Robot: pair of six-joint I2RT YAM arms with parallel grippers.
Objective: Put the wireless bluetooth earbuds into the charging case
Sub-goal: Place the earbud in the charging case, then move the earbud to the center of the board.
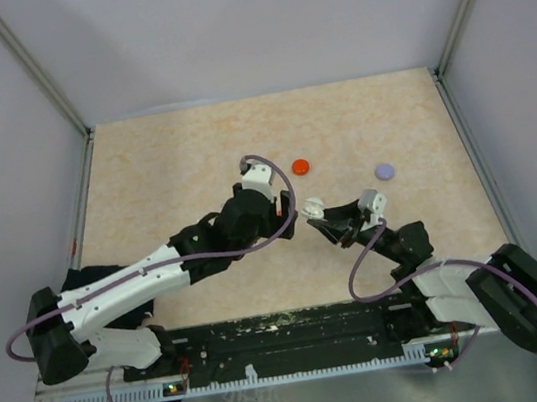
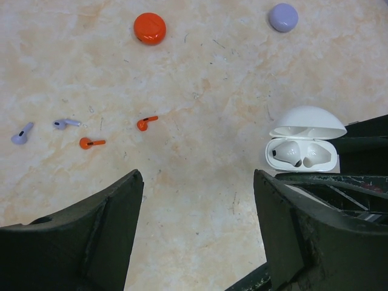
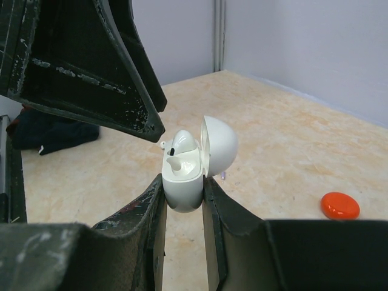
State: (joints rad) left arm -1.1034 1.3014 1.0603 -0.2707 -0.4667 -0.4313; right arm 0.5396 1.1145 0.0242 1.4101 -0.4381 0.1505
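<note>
Beige marbled surface (image 1: 190, 152), with the white charging case (image 3: 182, 185) clamped lid-open between the fingers of the right tool (image 3: 183, 197).

Only the left wrist view shows all the loose pieces clearly: two red earbuds (image 2: 147, 123) and two purple earbuds (image 2: 65, 123) lie ahead and left of the left tool (image 2: 197, 179), whose jaws are spread around nothing. A white earbud (image 2: 286, 153) sits inside the case. The red disc (image 2: 150, 28) and purple disc (image 2: 283, 17) lie farther ahead. Pale grey walls (image 1: 252, 21) enclose the surface.
</note>
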